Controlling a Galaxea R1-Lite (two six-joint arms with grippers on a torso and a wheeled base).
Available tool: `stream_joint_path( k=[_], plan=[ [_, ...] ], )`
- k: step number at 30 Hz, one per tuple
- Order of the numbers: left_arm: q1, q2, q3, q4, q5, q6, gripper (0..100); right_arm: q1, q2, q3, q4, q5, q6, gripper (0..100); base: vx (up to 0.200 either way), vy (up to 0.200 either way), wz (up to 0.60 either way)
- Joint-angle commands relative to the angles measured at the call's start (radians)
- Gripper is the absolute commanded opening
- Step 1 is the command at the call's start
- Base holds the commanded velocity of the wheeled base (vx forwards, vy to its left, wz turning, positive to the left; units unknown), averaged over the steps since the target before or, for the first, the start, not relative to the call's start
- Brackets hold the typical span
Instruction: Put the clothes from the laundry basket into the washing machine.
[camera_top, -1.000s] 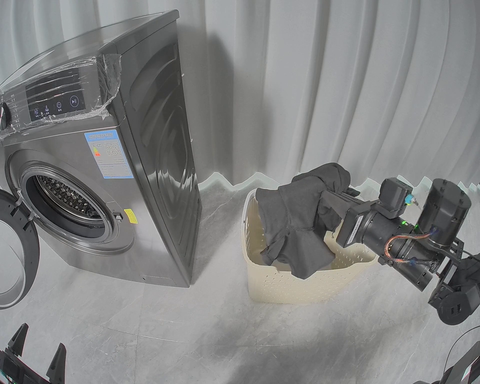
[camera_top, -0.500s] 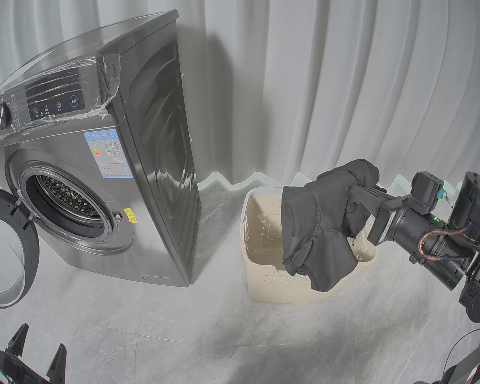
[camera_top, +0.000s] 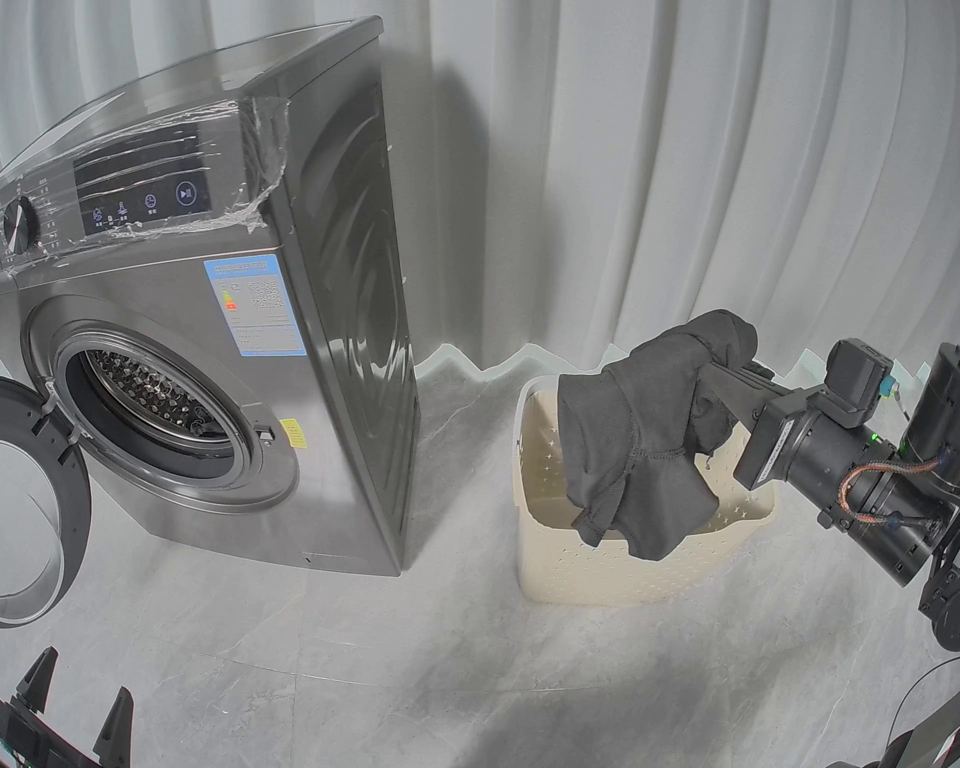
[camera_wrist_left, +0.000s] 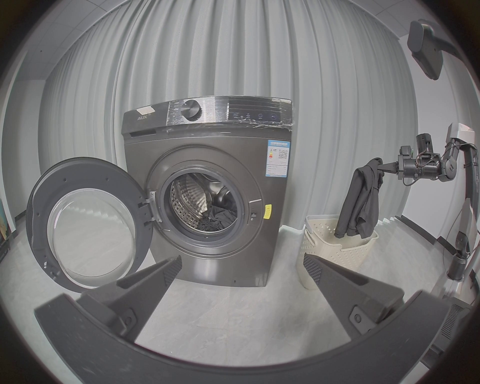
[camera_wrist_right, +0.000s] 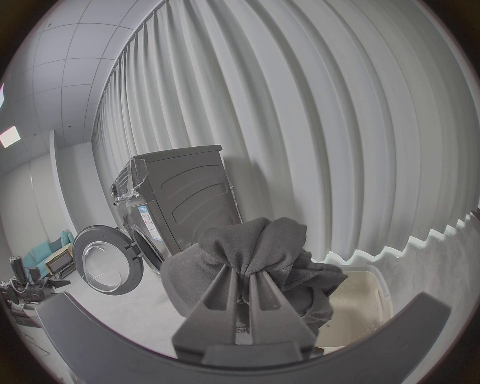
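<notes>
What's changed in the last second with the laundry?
The right gripper carried the garment rightward over the basket, staying shut on it. Then the head view shifted as the camera moved; washer and basket stayed put. The left gripper stayed low and open, the door open.

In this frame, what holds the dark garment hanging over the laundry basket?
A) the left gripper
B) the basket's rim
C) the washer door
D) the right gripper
D: the right gripper is shut on the dark garment, which hangs above the laundry basket; the left gripper is open, empty and far off.
</notes>
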Motion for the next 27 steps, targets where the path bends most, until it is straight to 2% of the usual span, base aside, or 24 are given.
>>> stream_joint_path(
  k=[1, 14, 20, 25, 27],
  plan=[
    [0.000, -0.016, 0.015, 0.001, 0.000, -0.003, 100, 0.000, 0.003, -0.001, -0.001, 0.001, 0.000, 0, 0.000, 0.200, 0.00],
    [0.000, -0.016, 0.015, 0.001, 0.000, -0.006, 100, -0.004, 0.014, -0.001, -0.001, -0.003, 0.002, 0, 0.000, 0.200, 0.00],
    [0.000, -0.016, 0.015, 0.001, 0.000, -0.006, 100, -0.010, 0.014, -0.006, 0.013, -0.080, -0.001, 0, 0.000, 0.200, 0.00],
    [0.000, -0.016, 0.015, 0.001, 0.000, -0.006, 100, -0.032, 0.014, -0.012, 0.013, -0.103, -0.001, 0, 0.000, 0.000, 0.00],
    [0.000, -0.016, 0.015, -0.001, 0.000, -0.004, 100, -0.061, 0.016, -0.038, 0.013, -0.109, 0.000, 0, -0.100, 0.000, 0.00]
  ],
)
